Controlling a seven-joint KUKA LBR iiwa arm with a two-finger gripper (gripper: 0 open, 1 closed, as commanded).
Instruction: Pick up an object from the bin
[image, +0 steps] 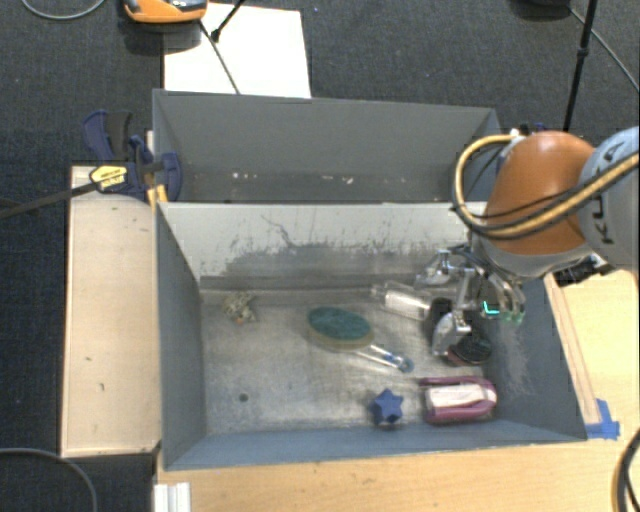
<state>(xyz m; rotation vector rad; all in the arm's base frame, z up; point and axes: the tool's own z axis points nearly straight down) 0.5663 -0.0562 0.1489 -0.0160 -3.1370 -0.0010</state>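
My gripper (455, 318) is low at the right end of the bin, under the orange wrist cover. It hangs right over a black round thing (474, 349) on the bin floor. A whitish tube (404, 299) lies just to its left, near the back wall. In front of it a pink and maroon box-like pack (460, 400) lies by the front wall. I see nothing held in the gripper.
A teal oval brush (338, 325) with a clear handle (388, 357) lies mid-bin. A blue star-shaped toy (387, 407) sits near the front wall, and a small crumpled beige scrap (238, 309) at the left. The arm comes in over the right rim.
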